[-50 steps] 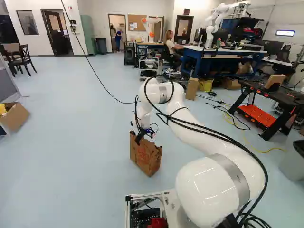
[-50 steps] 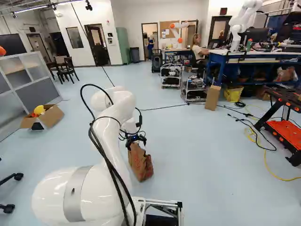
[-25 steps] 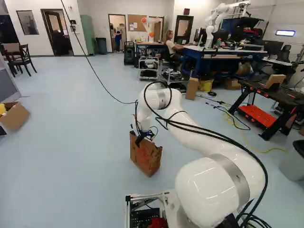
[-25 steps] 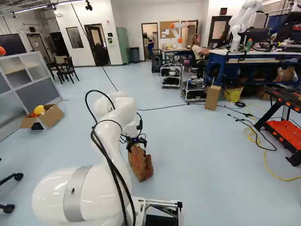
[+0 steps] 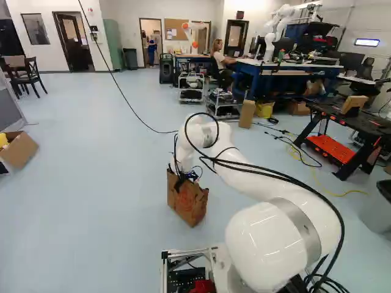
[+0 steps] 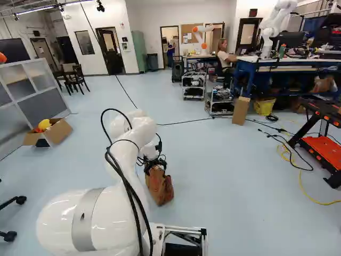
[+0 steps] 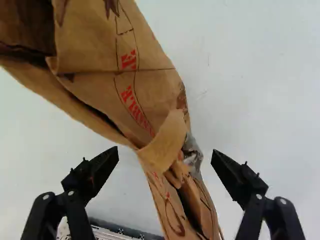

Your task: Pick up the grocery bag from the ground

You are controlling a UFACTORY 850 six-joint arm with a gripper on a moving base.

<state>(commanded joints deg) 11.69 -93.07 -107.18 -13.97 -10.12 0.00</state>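
The claw [image 6: 155, 166] stands wide at the mouth of the paper bag [image 5: 189, 204]. As the wrist view shows, the bag's creased upper part passes between the two black fingers [image 7: 102, 170], with a gap on either side. A folded paper strip [image 7: 164, 145] crosses the bag's narrowed part ahead of the claw [image 7: 165, 155]; beside it lies a crumpled grey patch [image 7: 192, 155]. The brown bag, marked in red, stands on the pale floor [image 6: 224, 165], directly below the wrist of the white arm [image 5: 266, 177].

Farther out, a black cable [image 5: 131, 110] runs across the floor beyond the bag. An open carton [image 6: 56, 133] holding something yellow sits at the left of the right base view. At that view's right is a black work table [image 6: 325, 112] with an orange lower shelf [image 6: 322, 149]. Behind, a tall cardboard box [image 6: 241, 111] stands near a yellow bin [image 6: 264, 106], and another robot [image 6: 274, 26] rises at the blue workbench [image 6: 293, 66].
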